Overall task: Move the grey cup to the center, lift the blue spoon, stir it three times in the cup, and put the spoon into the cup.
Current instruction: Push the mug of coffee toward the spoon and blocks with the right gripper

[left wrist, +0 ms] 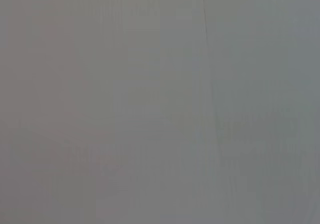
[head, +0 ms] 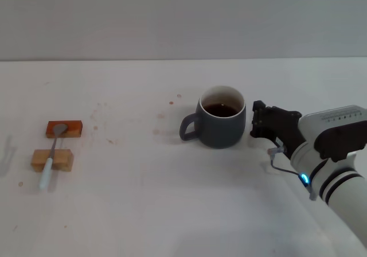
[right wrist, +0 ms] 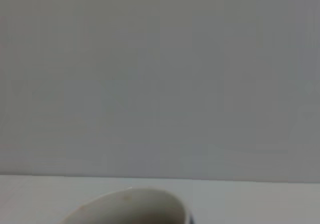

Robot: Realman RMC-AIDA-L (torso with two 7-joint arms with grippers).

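The grey cup (head: 221, 123) stands upright near the middle of the table, its handle pointing left and dark liquid inside. Its pale rim (right wrist: 130, 206) also shows close in the right wrist view. My right gripper (head: 256, 120) sits just right of the cup, fingertips beside its wall and apparently apart from it. At the far left the blue spoon (head: 52, 156) lies across two small blocks, metal bowl on the far one, pale handle pointing toward me. The left gripper is out of view.
An orange-brown block (head: 64, 129) and a tan block (head: 52, 160) carry the spoon at the left. The white table (head: 143, 211) runs back to a grey wall. The left wrist view shows only a plain grey surface.
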